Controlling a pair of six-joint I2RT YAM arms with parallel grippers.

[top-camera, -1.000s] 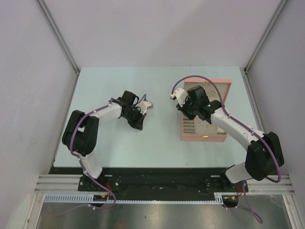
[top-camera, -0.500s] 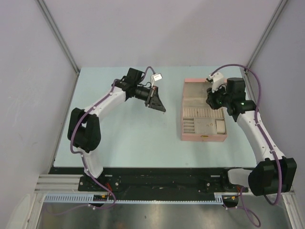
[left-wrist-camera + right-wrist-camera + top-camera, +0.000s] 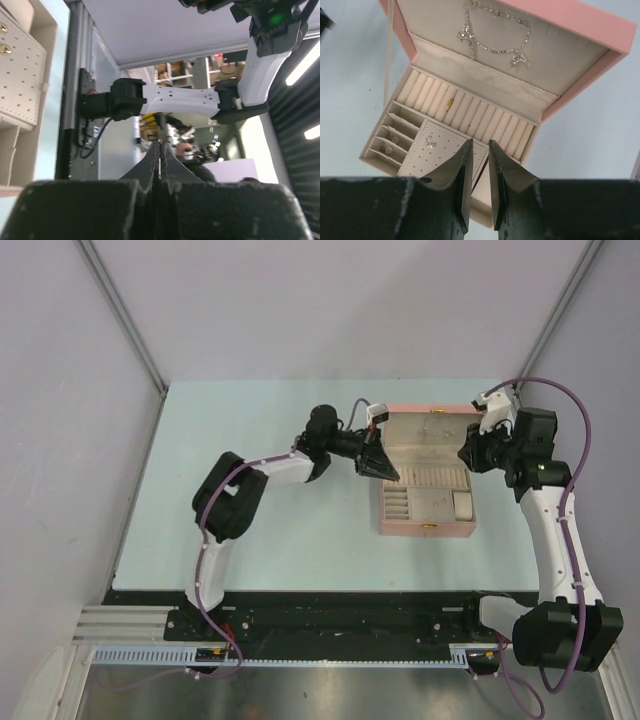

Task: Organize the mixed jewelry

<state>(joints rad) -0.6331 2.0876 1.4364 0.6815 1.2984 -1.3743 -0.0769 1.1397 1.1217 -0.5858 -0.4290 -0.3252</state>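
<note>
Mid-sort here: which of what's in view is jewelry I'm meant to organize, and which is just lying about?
To organize: necklace in the lid; gold piece in the ring rolls; earring on the dotted pad; small pieces in the side slots.
Just lying about: pink box, which only holds them; table; grey walls.

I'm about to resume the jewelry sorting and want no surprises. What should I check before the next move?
1. Pink jewelry box lid open: ok.
2. Left tool shut, nothing showing between its fingers: ok.
3. Right tool slightly open, empty: ok.
4. Both tools apart, on opposite sides of the box: ok.
5. Loose pieces on the table: cannot tell, too small to see.
</note>
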